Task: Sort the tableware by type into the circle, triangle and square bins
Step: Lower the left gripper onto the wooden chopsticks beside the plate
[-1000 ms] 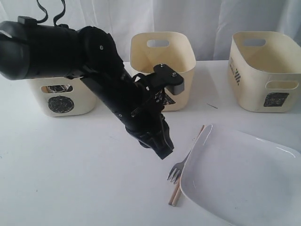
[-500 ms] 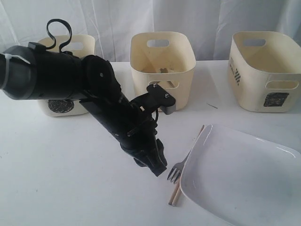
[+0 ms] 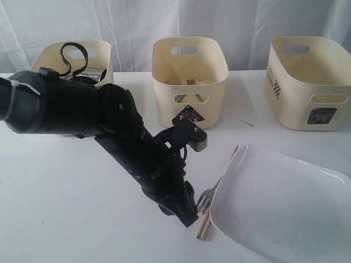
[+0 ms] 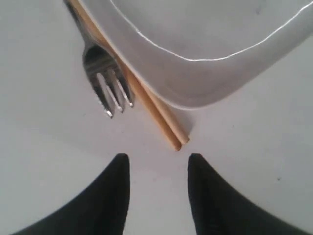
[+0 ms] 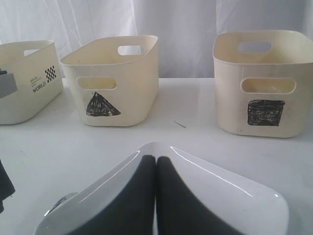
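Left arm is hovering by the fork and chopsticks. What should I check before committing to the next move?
1. The left gripper open and empty: ok.
2. Its gap lined up with the end of the chopsticks: ok.
3. Its gap lined up with the fork: not ok, the tines sit off to one side.
4. Finger room beside the chopsticks: not ok, they lie tight against the plate rim.
5. The right gripper, shut over the plate, clear of the left arm: cannot tell.
6. The triangle bin upright, top open: ok.
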`<state>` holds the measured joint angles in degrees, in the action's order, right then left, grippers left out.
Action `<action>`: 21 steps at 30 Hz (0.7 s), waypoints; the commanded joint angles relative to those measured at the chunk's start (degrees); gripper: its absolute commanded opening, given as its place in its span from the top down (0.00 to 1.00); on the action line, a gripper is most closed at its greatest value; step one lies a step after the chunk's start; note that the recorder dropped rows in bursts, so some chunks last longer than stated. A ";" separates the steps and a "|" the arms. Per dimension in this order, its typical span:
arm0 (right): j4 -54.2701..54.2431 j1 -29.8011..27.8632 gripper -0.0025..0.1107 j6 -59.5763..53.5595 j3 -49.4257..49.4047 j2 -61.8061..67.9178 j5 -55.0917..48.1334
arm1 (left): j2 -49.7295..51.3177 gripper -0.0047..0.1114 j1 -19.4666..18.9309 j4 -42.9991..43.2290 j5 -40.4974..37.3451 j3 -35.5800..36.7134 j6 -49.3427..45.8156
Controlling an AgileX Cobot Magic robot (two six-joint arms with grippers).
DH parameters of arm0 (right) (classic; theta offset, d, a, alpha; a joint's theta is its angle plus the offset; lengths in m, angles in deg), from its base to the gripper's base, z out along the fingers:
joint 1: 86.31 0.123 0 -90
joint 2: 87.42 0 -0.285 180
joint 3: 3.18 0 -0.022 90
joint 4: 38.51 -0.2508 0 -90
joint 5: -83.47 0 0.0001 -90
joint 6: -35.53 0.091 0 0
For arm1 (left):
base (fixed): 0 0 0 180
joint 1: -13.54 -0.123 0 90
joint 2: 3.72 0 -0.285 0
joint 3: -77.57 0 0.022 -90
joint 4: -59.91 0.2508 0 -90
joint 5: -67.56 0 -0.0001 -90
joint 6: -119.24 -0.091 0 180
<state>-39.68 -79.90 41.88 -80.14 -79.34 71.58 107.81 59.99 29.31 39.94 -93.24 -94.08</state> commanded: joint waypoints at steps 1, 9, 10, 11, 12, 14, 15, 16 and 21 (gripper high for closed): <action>0.36 -0.13 0.98 -0.06 -0.25 -0.30 0.21 | -0.34 0.58 4.05 -1.49 3.02 0.61 -0.28; 0.36 -0.13 0.98 -0.06 -0.25 -0.30 0.21 | 2.14 0.58 5.61 -1.49 3.19 0.61 0.08; 0.36 -0.13 0.98 -0.06 -0.25 -0.30 0.21 | 2.75 0.58 5.61 -1.49 2.41 0.61 0.08; 0.36 -0.13 0.98 -0.06 -0.25 -0.30 0.21 | 3.10 0.58 5.61 -1.49 1.57 0.61 0.23; 0.36 -0.13 0.98 -0.06 -0.25 -0.30 0.21 | 3.54 0.58 5.61 -1.49 0.82 0.61 0.23; 0.36 -0.13 0.98 -0.06 -0.25 -0.30 0.21 | 3.88 0.58 5.61 -1.49 -0.08 0.61 0.32; 0.36 -0.13 0.98 -0.06 -0.25 -0.30 0.21 | 4.12 0.58 5.61 -1.49 -0.19 0.61 0.32; 0.36 -0.13 0.98 -0.06 -0.25 -0.30 0.21 | 4.21 0.58 5.61 -1.49 -0.19 0.61 0.32; 0.36 -0.13 0.98 -0.06 -0.25 -0.30 0.21 | 4.30 0.58 5.61 -1.49 0.95 0.61 0.54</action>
<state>-39.68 -79.90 41.88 -80.14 -79.34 71.58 112.33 65.27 28.45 41.29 -92.88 -94.08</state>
